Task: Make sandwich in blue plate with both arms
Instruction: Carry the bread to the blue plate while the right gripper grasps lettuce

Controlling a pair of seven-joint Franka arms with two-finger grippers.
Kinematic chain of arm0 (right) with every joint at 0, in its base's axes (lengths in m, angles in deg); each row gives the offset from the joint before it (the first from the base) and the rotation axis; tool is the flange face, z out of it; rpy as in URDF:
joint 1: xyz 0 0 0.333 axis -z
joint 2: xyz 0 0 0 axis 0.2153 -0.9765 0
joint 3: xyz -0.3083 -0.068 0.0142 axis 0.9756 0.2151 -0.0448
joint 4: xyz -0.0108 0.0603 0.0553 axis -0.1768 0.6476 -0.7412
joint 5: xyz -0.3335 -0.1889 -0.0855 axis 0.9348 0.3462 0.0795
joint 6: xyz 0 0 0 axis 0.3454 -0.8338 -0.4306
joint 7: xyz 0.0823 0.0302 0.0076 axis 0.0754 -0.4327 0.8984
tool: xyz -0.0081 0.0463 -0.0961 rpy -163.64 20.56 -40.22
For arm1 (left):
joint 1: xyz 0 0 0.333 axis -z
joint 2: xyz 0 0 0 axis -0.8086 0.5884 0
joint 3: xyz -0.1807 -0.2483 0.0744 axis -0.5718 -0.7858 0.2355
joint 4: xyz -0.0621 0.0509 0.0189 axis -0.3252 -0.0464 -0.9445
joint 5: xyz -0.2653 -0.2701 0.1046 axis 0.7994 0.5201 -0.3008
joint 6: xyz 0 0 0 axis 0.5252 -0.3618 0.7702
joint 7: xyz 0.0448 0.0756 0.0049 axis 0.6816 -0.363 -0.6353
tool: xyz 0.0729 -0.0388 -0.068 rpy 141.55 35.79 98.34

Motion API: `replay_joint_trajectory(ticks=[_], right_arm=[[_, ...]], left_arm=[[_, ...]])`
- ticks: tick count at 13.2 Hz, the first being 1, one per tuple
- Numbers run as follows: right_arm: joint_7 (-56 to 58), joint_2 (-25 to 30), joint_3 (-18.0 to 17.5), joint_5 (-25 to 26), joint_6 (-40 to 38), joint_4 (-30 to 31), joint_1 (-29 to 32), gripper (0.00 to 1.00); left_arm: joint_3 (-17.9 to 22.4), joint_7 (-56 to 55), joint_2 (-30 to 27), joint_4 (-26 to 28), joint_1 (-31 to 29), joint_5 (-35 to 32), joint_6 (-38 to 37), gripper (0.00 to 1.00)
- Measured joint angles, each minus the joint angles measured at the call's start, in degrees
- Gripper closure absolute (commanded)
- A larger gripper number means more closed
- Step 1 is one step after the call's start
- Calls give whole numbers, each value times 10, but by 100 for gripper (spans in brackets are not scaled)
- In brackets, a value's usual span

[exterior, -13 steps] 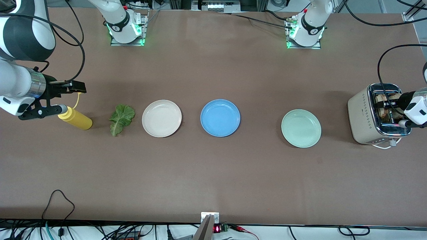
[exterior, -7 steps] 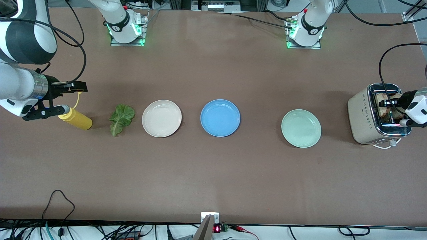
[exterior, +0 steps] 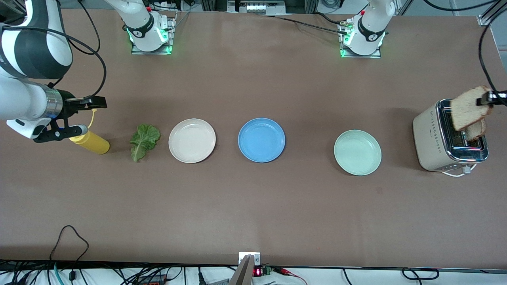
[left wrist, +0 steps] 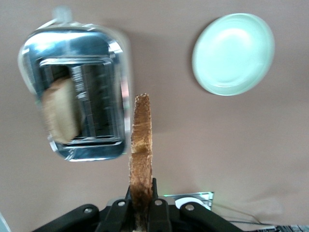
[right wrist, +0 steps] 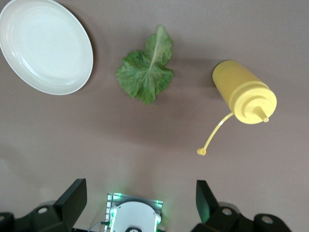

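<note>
- Gripping a bread slice (left wrist: 141,145) edge-on, the left gripper (left wrist: 141,209) is clamped shut on it, over the toaster (exterior: 429,136) (a second slice (left wrist: 62,115) sits in a slot).
- Spread wide and empty, the right gripper (right wrist: 141,194) hangs above the bottle (right wrist: 244,97), near the lettuce (exterior: 144,140).
- Blue plate (exterior: 261,139) sits mid-table, between the white plate (exterior: 192,140) and green plate (exterior: 357,152).

High front camera faces the bases; wrist cameras look straight down.
</note>
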Motion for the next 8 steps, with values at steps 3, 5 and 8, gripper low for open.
replay_joint_trajectory(ticks=[3, 5, 8], right_arm=[[-27, 27, 0, 0, 103, 84, -3, 0], [-49, 50, 0, 0, 165, 150, -4, 0], [-81, 67, -1, 0, 266, 227, -13, 0]], left_arm=[[-95, -46, 8, 19, 6, 55, 5, 99], [-149, -97, 25, 66, 12, 103, 70, 99], [-214, -144, 51, 141, 21, 166, 189, 100]])
